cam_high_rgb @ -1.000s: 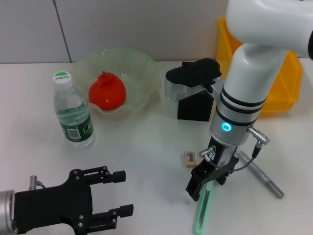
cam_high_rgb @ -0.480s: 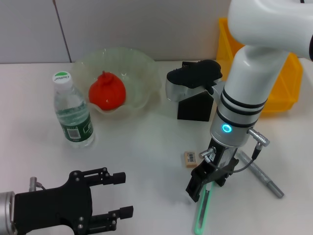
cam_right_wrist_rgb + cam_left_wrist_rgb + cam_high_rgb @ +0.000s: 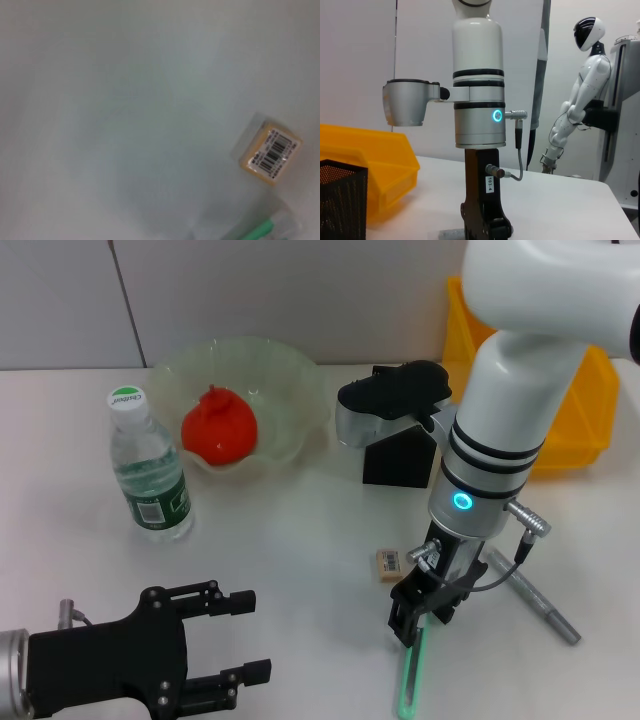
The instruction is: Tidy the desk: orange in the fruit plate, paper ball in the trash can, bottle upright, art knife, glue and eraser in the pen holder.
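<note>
We see the right gripper (image 3: 412, 618) low over the white counter (image 3: 290, 540), its part-open fingers set at the top end of a green art knife (image 3: 410, 675) that lies flat and points toward us; it seems to be closing on that end, though we cannot be sure of contact. The eraser (image 3: 389, 562) lies just beside it on the left, and a grey glue stick (image 3: 535, 597) lies slanted on its right. Behind the arm, the black mesh pen holder (image 3: 398, 458) is partly hidden by the right wrist camera housing, and the yellow trash can (image 3: 580, 430) sits at the back right.

The orange (image 3: 219, 427) rests in the pale-green fruit plate (image 3: 290, 380). The bottle (image 3: 148, 468) stands upright near the plate. The left gripper (image 3: 245, 636) hovers at the near left with its fingers wide apart and nothing between them.

The right wrist view shows the eraser (image 3: 267, 155), barcode up.
</note>
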Available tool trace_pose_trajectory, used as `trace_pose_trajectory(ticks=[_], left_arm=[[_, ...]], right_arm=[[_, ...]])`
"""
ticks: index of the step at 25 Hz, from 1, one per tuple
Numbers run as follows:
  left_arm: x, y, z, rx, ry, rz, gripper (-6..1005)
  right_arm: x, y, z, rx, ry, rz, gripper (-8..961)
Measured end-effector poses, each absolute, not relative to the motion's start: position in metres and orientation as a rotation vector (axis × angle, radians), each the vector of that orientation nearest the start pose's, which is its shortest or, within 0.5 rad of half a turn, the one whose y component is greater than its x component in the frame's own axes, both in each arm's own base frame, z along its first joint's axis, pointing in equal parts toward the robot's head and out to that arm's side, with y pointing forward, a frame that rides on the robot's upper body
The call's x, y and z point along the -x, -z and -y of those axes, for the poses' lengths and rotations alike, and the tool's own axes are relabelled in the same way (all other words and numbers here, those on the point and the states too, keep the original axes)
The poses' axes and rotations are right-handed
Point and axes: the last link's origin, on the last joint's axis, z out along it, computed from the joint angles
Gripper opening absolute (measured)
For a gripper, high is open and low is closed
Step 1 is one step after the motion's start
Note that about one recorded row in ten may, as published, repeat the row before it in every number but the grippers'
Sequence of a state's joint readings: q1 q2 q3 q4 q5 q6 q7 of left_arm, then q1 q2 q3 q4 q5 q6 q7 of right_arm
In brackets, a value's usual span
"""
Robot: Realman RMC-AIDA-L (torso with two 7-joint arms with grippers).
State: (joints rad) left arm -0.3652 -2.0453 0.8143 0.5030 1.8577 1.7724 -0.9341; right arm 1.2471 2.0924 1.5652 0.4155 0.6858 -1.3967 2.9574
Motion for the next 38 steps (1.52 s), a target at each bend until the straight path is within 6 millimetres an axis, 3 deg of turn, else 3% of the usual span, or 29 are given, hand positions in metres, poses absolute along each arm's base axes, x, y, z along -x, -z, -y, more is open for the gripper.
trace_pose_trajectory(ticks=[2, 38], left_arm=[[0.2869, 0.0134, -0.2501, 2.819, 0.921, 0.253, 675], [0.2833, 0.015, -0.2515, 2.833, 0.928, 0.234, 675]], right_arm=[[-0.1335, 0.094, -0.3792, 2.412, 0.947, -1.338, 553], [-0.1305, 0.0995, -0.378, 2.44, 0.928, -1.309, 554]])
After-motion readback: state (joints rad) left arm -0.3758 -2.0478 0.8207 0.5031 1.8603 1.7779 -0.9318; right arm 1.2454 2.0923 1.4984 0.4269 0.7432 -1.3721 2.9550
